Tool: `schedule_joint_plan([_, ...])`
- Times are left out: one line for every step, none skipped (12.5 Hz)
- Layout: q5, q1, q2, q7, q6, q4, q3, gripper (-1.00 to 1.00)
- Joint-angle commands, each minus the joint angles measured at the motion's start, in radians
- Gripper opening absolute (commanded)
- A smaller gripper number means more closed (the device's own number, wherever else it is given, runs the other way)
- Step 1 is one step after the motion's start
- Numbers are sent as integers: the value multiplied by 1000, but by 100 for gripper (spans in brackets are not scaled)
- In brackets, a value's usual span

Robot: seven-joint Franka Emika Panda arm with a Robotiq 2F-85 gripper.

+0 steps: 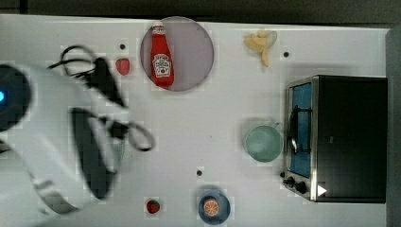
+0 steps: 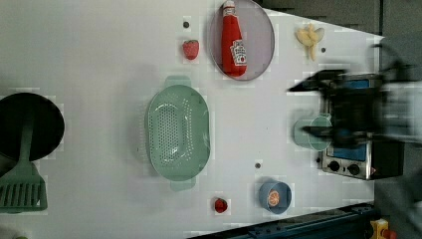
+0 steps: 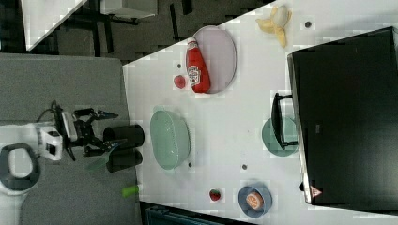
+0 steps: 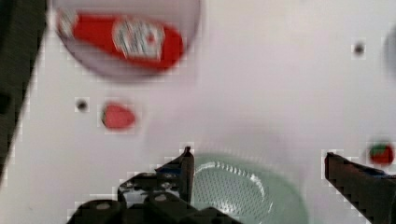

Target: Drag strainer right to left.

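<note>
Strainer: mint-green oval colander (image 2: pixel 177 131) sits on the white table (image 2: pixel 99 59), open side up, dotted base showing
Long axis: runs up and down in the left view, one tab handle at the upper end near the strawberry (image 2: pixel 190 49), the other at the lower end; in the right view it (image 3: pixel 170 138) also stands tall and narrow
Edges: in the right view the strainer lies just beside the table's left edge, with the black pan (image 3: pixel 123 136) beyond that edge
Open room: in the left view, wide bare table to the strainer's left, reaching toward the black pan (image 2: pixel 31 127) and green spatula (image 2: pixel 22 186); to the left view's right, bare table up to the round green cup (image 2: pixel 312 132) by the toaster oven (image 2: pixel 356 149)
Neighbours: ketchup bottle (image 2: pixel 233 40) lying on a grey plate (image 2: pixel 259 50), well apart from the strainer; a second strawberry (image 2: pixel 220 204) near the lower handle
Gripper: gripper (image 4: pixel 257 158) hangs above the strainer (image 4: pixel 243 191), fingers spread wide and holding nothing; in the wrist view the bowl shows between the two fingertips (image 4: pixel 187 163), not touched
Arm: in the top view the arm covers most of the strainer
</note>
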Motion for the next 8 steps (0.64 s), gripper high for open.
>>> schedule_joint_plan([20,-59,-71,-344,-64,-36,-112,100])
schedule_joint_plan([17,-67,-102,-392,-77,-36,-162,100])
schedule_joint_plan([14,-73,-128,-428,-92,-36,-209,100])
schedule_joint_plan([2,-78,-151,-462,-117,-36,-252,100])
schedule_joint_plan([-11,-79,-171,-506,-137,-36,-289,100])
schedule_joint_plan([-21,-79,-186,-569,-148,-36,-316,100])
schedule_joint_plan([-38,-79,-198,-630,-157,-36,-334,100])
schedule_joint_plan([-60,-79,-205,-670,-163,-36,-344,100])
